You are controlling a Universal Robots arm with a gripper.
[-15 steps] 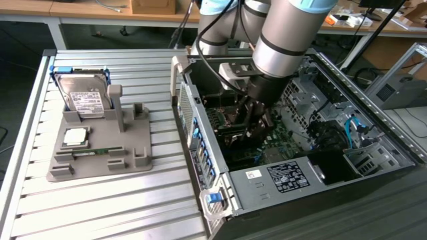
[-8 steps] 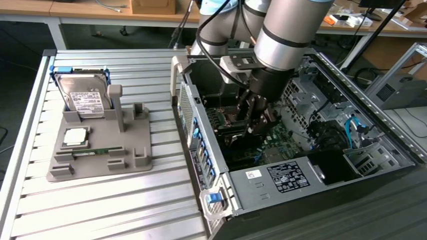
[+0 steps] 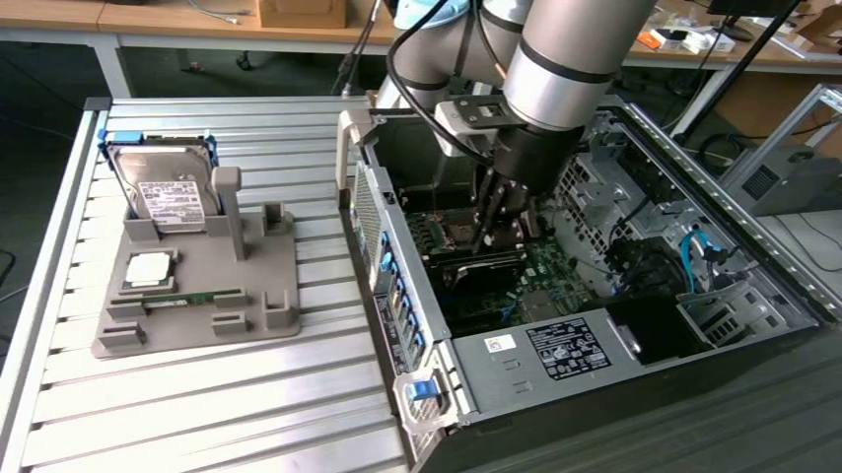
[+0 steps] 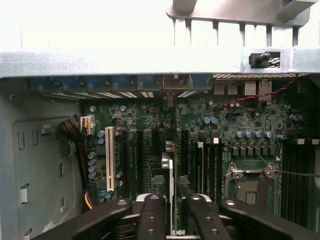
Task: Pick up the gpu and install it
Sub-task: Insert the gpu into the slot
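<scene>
The gpu (image 4: 171,190) stands edge-on in its slot inside the computer case (image 3: 526,360); my hand (image 4: 171,212) is open over it, still closing, above the motherboard (image 4: 150,130); installing now calls for pressing it down.

Bright overhead light; glare washes wrist view.
</scene>
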